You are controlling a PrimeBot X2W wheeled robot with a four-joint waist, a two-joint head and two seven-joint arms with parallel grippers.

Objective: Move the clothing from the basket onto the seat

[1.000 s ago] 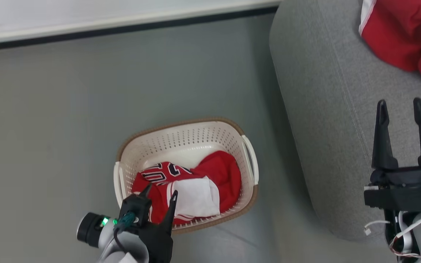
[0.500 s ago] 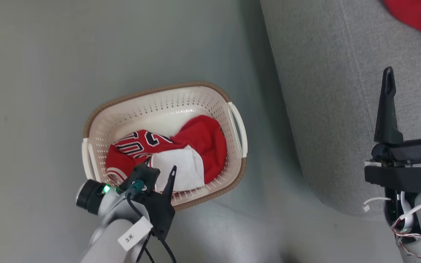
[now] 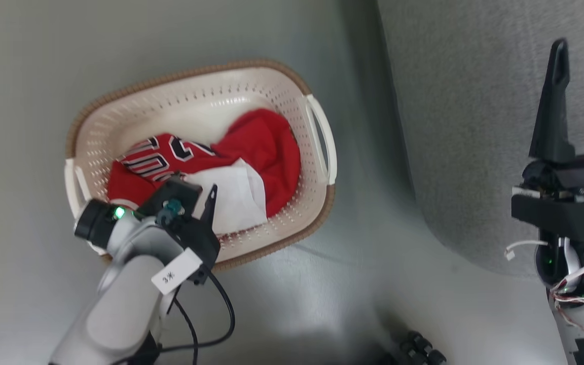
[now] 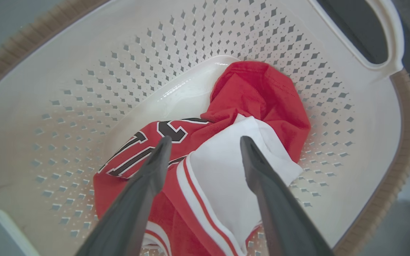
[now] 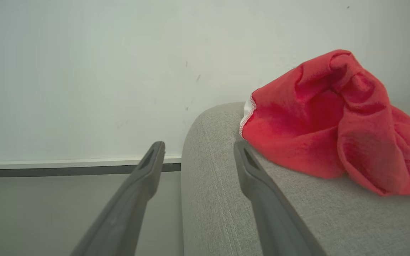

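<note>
Now advanced farther into the basket than a second ago: left gripper, fingers spread over the jersey, centre-left of head frame, nothing pinched. Head camera tilted down since. Right gripper spread, empty, above the seat at right of frame; plain red garment lying on it.

Head cam top-down on basket and sofa; left wrist close inside same basket; right wrist low along same sofa
</note>
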